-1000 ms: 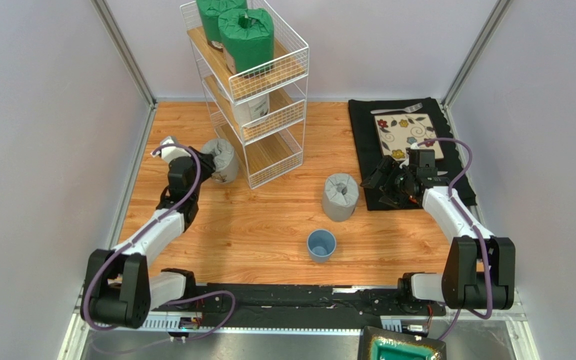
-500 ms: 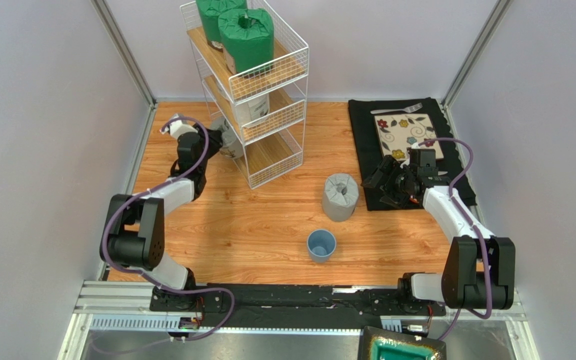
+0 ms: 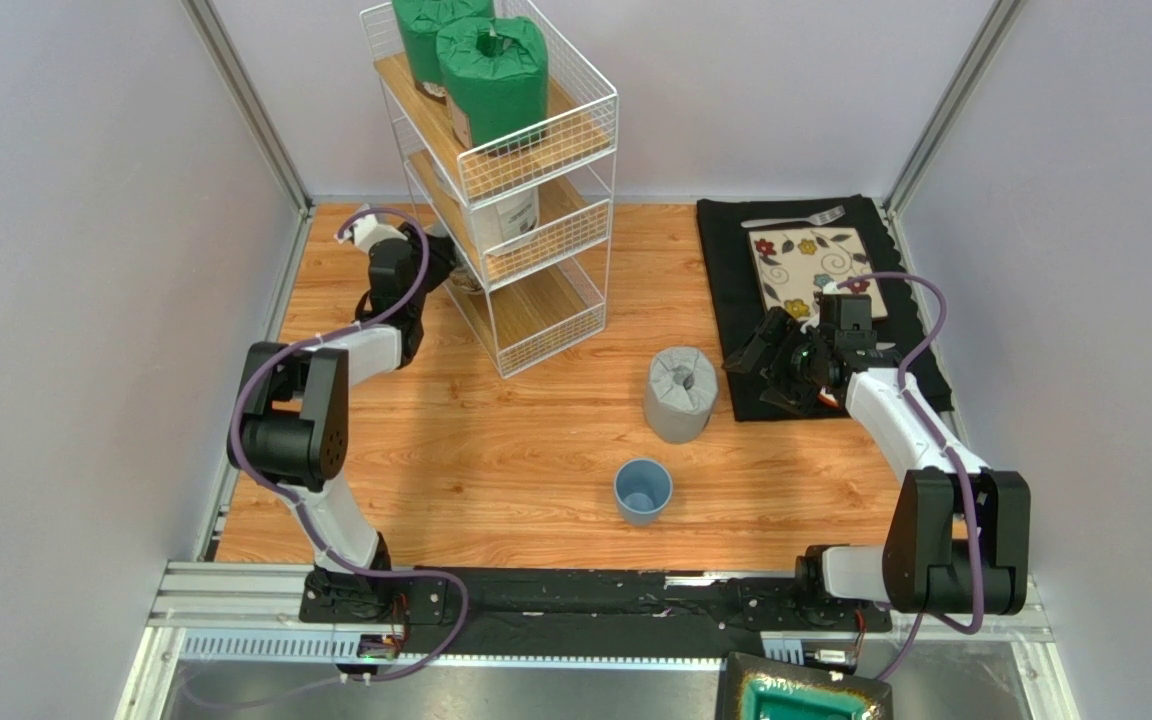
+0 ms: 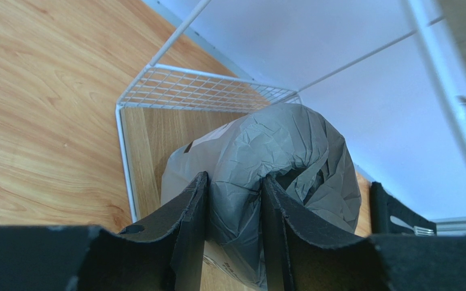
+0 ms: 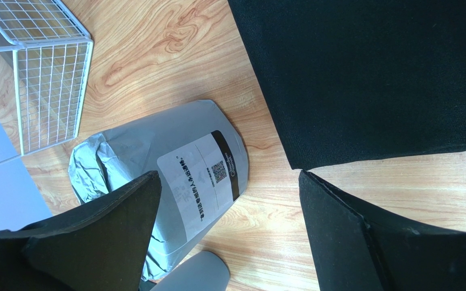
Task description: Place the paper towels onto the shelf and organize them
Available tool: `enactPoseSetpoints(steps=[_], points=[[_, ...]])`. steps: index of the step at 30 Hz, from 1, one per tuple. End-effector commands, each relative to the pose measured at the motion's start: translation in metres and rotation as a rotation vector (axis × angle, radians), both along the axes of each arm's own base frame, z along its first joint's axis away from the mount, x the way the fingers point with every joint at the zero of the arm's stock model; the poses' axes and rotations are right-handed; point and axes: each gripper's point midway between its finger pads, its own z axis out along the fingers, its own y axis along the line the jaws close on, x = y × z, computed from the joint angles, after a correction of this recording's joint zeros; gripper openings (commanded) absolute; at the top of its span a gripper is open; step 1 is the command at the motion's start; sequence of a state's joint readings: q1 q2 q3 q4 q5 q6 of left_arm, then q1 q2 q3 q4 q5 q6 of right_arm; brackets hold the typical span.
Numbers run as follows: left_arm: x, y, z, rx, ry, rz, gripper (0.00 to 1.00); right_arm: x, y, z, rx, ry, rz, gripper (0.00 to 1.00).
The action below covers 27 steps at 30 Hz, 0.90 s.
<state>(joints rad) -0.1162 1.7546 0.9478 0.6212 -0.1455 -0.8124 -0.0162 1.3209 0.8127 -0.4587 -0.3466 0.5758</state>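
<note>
the left hand (image 4: 234,194) is clamped on a grey paper towel roll (image 4: 290,145), its two black fingers (image 4: 193,206) pinching a fold of the crinkled wrapper at the rim of the gathered top. the roll sits tilted over the wooden plank of the shelf's (image 4: 205,97) lowest tier, just inside the white wire corner; whether it rests on the plank is hard to tell. from the top camera, this arm reaches in at the shelf's (image 3: 575,143) left side.

two green rolls (image 3: 492,75) stand on the top tier and a white roll (image 3: 507,218) on the middle one. a second grey roll (image 3: 681,393) stands on the tabletop (image 3: 507,450), apart from the shelf, with a blue cup (image 3: 642,489) nearer the arms.

the right hand (image 5: 226,176) is spread wide and grips nothing, hanging over the edge of the black mat (image 5: 363,73) just beside that second grey roll (image 5: 181,157).
</note>
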Motion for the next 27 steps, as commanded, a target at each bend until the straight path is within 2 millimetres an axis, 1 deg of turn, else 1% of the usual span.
enactPoseSetpoints(steps=[1,3,4,6,7,9,12,15,20,23,27], points=[[0.02,-0.007,0.041,-0.063,-0.128,-0.019,0.35,0.012,-0.002,0.015,-0.006,-0.044,-0.002,0.87],[0.022,-0.008,0.041,-0.073,-0.136,-0.023,0.35,0.012,-0.002,0.015,-0.008,-0.042,-0.002,0.87],[0.024,-0.01,0.038,-0.075,-0.133,-0.027,0.34,0.012,-0.003,0.016,-0.009,-0.045,-0.002,0.87],[0.028,-0.012,0.041,-0.076,-0.14,-0.03,0.34,0.012,-0.003,0.016,-0.011,-0.047,-0.005,0.87],[0.03,-0.013,0.038,-0.074,-0.134,-0.032,0.34,0.012,-0.004,0.016,-0.012,-0.047,-0.006,0.87],[0.033,-0.015,0.039,-0.076,-0.137,-0.033,0.34,0.012,-0.004,0.016,-0.012,-0.047,-0.007,0.87],[0.038,-0.017,0.035,-0.077,-0.128,-0.039,0.34,0.011,-0.005,0.015,-0.013,-0.046,-0.008,0.87],[0.038,-0.02,0.032,-0.073,-0.119,-0.041,0.34,0.01,-0.005,0.014,-0.013,-0.041,-0.009,0.87],[0.037,-0.022,0.022,-0.067,-0.093,-0.037,0.34,0.011,-0.005,0.014,-0.008,-0.042,-0.009,0.87],[0.037,-0.023,0.017,-0.074,-0.082,-0.039,0.37,0.01,-0.005,0.012,-0.008,-0.037,-0.009,0.87],[0.036,-0.024,0.009,-0.08,-0.065,-0.042,0.37,0.01,-0.005,0.011,-0.008,-0.034,-0.008,0.87]])
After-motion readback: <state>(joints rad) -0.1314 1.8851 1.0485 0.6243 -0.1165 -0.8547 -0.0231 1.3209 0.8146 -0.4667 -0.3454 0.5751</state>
